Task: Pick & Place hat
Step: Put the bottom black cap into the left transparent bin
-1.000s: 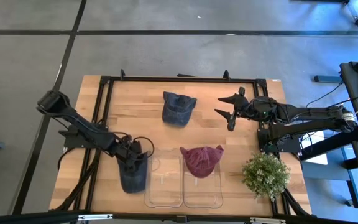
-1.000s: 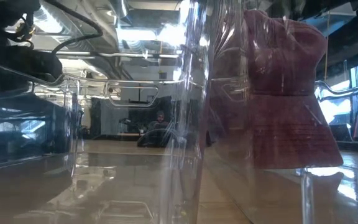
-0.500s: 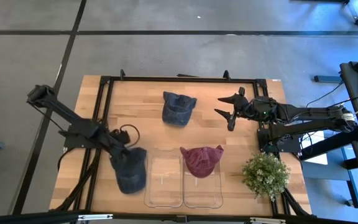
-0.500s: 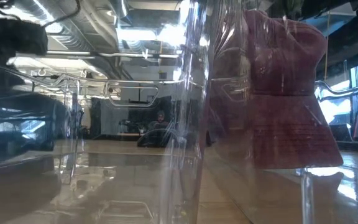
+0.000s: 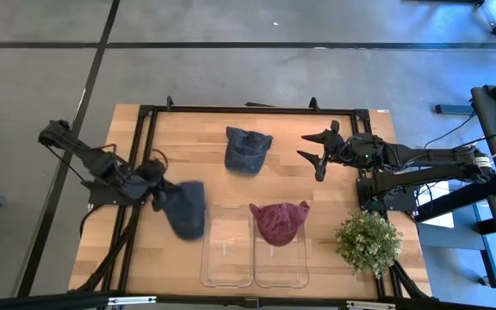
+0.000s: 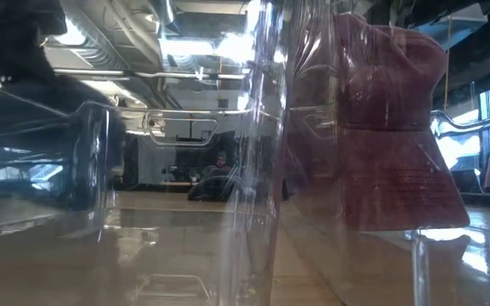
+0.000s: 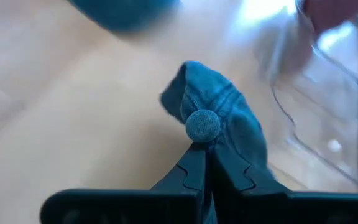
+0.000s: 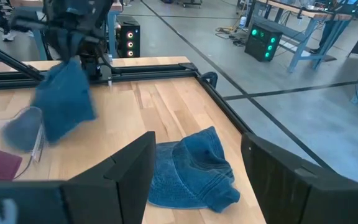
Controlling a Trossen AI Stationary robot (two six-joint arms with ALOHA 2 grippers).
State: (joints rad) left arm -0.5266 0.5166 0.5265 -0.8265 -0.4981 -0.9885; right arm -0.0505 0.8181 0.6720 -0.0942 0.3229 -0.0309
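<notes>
My left gripper [image 5: 157, 183] is shut on a dark blue denim hat [image 5: 188, 211] and holds it above the table's left half, beside a clear two-part container [image 5: 231, 258]. A maroon hat [image 5: 279, 222] sits in the container's right compartment, while the left one holds nothing. A second blue denim hat [image 5: 246, 149] lies flat on the wood at the far middle. My right gripper [image 5: 317, 158] hovers open to the right of that hat, touching nothing. In the right wrist view the held hat [image 8: 64, 99] hangs in the air. My left gripper pinches the dark blue hat's crown right beside its top button [image 7: 202, 127] between the two shut fingers [image 7: 194, 171]. The hat is lifted clear of the table and hangs slack from the fingers, toward the container side.
A potted green plant [image 5: 368, 241] stands at the near right corner. A black metal frame [image 5: 149, 116] runs along the table's left and far edges. Bare wood lies between the container and the far hat. The low view looks through the container's clear walls [image 6: 253, 153].
My left gripper has risen and drawn back toward the table's left and far side, staying shut. The dark blue hat, which lay on the table left of the container, has been lifted clear and now swings below the gripper.
</notes>
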